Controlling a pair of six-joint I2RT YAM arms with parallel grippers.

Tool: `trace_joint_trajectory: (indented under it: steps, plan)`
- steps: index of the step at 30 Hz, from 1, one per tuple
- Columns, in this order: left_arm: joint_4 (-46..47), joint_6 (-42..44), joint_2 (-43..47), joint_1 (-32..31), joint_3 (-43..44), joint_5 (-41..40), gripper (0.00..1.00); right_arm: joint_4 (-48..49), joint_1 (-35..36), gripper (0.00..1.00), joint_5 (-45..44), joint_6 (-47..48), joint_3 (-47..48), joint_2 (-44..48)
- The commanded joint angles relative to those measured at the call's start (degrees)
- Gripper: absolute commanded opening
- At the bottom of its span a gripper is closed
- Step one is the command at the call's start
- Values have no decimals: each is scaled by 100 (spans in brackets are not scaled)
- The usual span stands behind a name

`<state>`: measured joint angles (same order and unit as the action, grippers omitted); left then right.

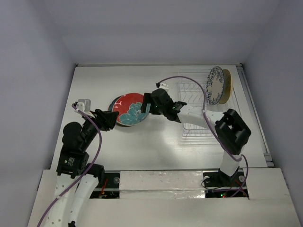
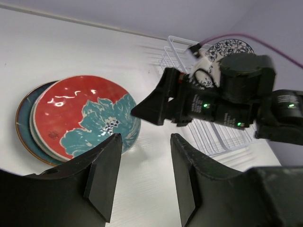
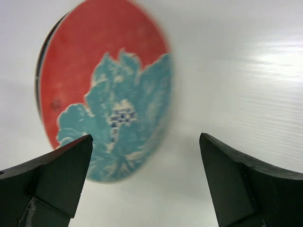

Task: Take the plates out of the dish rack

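Three plates lie stacked on the table left of centre: the red plate with teal pattern [image 1: 128, 109] on top, a pale green rim under it, the dark teal plate [image 2: 22, 116] at the bottom. The red plate also shows in both wrist views [image 2: 78, 116] [image 3: 102, 90]. The white wire dish rack [image 1: 195, 128] stands at the right and holds the white plate with blue floral rim [image 1: 215, 85] and the tan plate [image 1: 227, 86] upright at its far end. My right gripper [image 1: 147, 106] [image 3: 146, 142] is open and empty just right of the stack. My left gripper [image 1: 115, 117] [image 2: 142, 177] is open and empty at the stack's near-left edge.
The right arm stretches leftward over the rack's near half [image 2: 213, 139], and its gripper [image 2: 154, 106] shows in the left wrist view. White walls close the table at the back and sides. A metal rail [image 1: 255, 113] runs along the table's right edge.
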<state>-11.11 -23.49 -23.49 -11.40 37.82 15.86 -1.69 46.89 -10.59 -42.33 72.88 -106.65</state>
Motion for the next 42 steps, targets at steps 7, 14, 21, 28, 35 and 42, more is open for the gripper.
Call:
trace_joint_trajectory:
  steps: [7, 14, 21, 28, 35, 42]
  plan:
    - [171, -42, 90, 41, -82, 32, 43, -1684, -206, 62, -2744, 1314, 201, 1646]
    - [171, -42, 107, 41, -82, 31, 43, -1993, -1857, 0, -3010, 1912, -318, 3474]
    - [189, -42, 107, 41, -91, 31, 42, -2133, -3326, 65, -2615, 2527, -301, 3398]
    - [180, -42, 116, 41, -82, 31, 43, -1957, -3705, 61, -2254, 2563, 339, 2195]
    - [180, -33, 107, 41, -91, 40, 43, -2090, -3828, 50, -2869, 2712, 657, 1569]
    - [180, -33, 125, -12, -91, 40, 43, -2124, -3828, 38, -2940, 2782, 762, 1287]
